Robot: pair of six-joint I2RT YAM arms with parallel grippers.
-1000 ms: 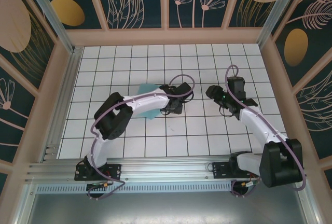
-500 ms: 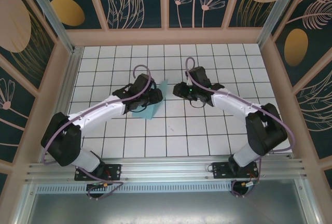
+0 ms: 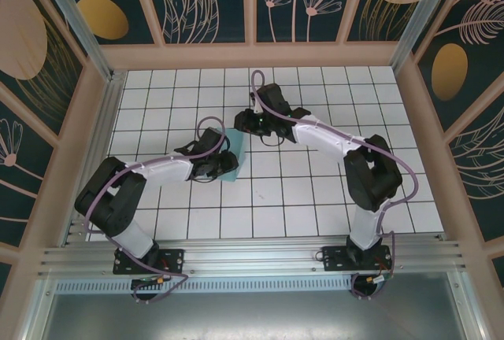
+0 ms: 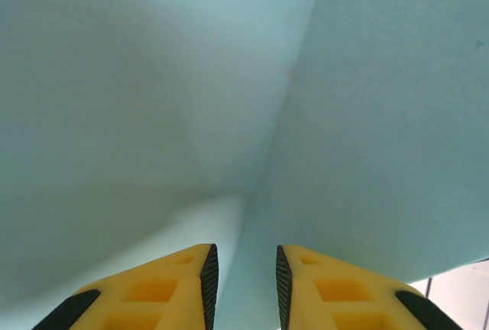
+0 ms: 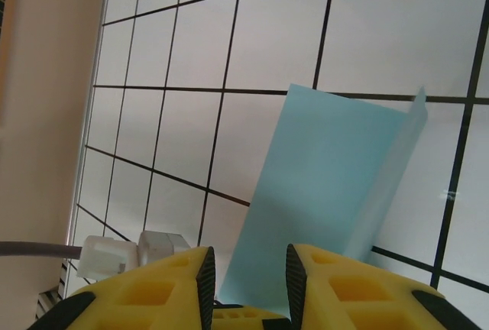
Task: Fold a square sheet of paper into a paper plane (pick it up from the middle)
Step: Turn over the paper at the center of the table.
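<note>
Folded paper on tiles left of centre, one flap raised; left gripper straddles its crease, fingers narrowly apart, unclenched; right gripper at its far end, fingers likewise parted.

The square sheet of paper is plain light teal-blue. The table is white, ruled with a black grid. The left arm and right arm are white with black joints and purple cables. The left gripper and right gripper are yellow with black pads. The dark teal wall panels carry peach leaf and flower motifs.
</note>
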